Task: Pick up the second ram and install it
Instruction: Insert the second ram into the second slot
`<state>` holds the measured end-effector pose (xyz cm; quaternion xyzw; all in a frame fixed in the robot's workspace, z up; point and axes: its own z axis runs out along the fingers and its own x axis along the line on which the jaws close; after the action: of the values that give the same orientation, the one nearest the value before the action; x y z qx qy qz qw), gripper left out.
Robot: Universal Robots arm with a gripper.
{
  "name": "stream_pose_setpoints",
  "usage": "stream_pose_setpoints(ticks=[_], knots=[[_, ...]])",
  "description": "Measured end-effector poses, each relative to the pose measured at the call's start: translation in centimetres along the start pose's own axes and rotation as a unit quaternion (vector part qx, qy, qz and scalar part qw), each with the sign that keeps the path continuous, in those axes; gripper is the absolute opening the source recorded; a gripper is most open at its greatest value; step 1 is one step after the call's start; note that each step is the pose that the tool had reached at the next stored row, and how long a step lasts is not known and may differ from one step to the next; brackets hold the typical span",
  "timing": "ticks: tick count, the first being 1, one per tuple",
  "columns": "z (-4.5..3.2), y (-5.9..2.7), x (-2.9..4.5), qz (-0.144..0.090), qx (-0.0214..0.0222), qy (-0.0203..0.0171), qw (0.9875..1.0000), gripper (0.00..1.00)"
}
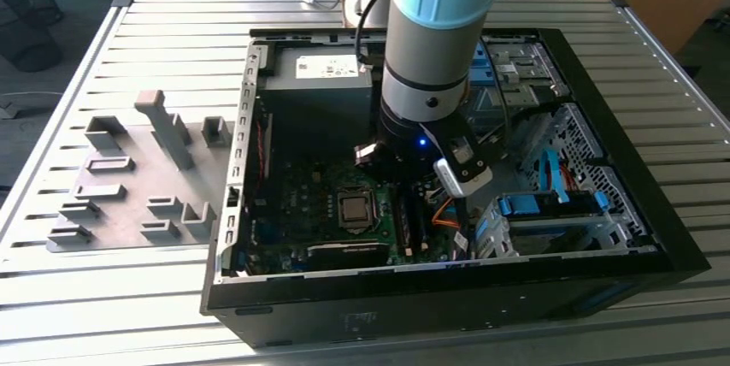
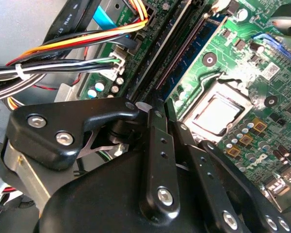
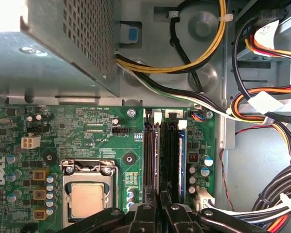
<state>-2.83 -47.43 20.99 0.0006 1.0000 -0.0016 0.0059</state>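
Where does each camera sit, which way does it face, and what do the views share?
Exterior view: off the arm, above, looking down on the open computer case, with the arm's hand low over the motherboard.
Second wrist view: on the arm, close over the hand's black linkage, facing the processor.
First wrist view: on the arm, facing straight onto the motherboard.
Both wrist views share the processor and memory slots.

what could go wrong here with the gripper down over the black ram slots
The black gripper sits low over the long black slot rails, with its fingertips hidden. If it is misaligned, a push could stress the green motherboard. The bundled orange, yellow and black cables beside the slots could snag.
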Motion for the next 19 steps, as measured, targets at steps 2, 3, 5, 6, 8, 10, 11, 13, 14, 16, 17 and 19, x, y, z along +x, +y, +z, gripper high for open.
stream_pose_setpoints(ticks=[2, 3, 5, 6, 8, 10, 11, 13, 14, 16, 17, 19], knots=[[0.01, 0.00, 0.00, 0.000, 0.0000, 0.0000, 1.0000, 0.14], [0.02, 0.00, 0.00, 0.000, 0.0000, 0.0000, 1.0000, 0.14], [0.02, 0.00, 0.00, 0.000, 0.0000, 0.0000, 1.0000, 0.14], [0.02, 0.00, 0.00, 0.000, 0.0000, 0.0000, 1.0000, 0.14], [0.03, 0.00, 0.00, 0.000, 0.0000, 0.0000, 1.0000, 0.15], [0.04, 0.00, 0.00, 0.000, 0.0000, 0.0000, 1.0000, 0.21], [0.04, 0.00, 0.00, 0.000, -0.0001, 0.0000, 1.0000, 0.21], [-0.18, 0.00, 0.00, 0.000, -0.0001, 0.0000, 1.0000, 0.21], [-0.38, 0.00, -0.01, 0.000, 0.0000, 0.0000, 1.0000, 0.21], [-0.98, 0.00, -0.01, 0.000, 0.0004, 0.0001, 1.0000, 0.21], [-1.36, 0.00, -0.02, 0.000, 0.0009, 0.0001, 1.0000, 0.21], [-2.11, 0.00, -0.03, 0.000, 0.0011, 0.0001, 1.0000, 0.21]])
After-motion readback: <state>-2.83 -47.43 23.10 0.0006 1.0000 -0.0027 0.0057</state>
